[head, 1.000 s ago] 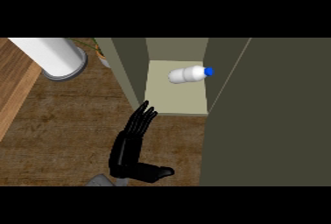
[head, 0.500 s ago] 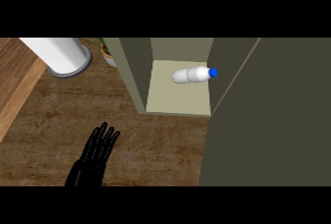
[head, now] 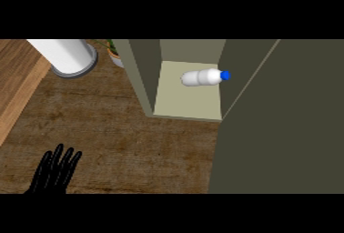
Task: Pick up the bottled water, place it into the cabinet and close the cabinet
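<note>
A white water bottle point(head: 202, 77) with a blue cap lies on its side on the pale shelf floor point(head: 188, 100) inside the cabinet. The cap points right. The olive cabinet door point(head: 282, 118) stands at the right, swung open, leaving the opening clear. My left hand point(head: 57, 170) shows at the lower left over the brown counter, fingers straight and spread, holding nothing, far from the bottle. My right hand does not show.
A white cylinder on a grey base point(head: 67, 57) stands at the upper left. A potted plant point(head: 114, 52) peeks out beside the cabinet's left wall point(head: 141, 77). A lighter wooden strip point(head: 17, 95) runs along the left edge.
My left hand has drawn back down and to the left, away from the cabinet, until only the hand shows. The bottle stays lying on the shelf.
</note>
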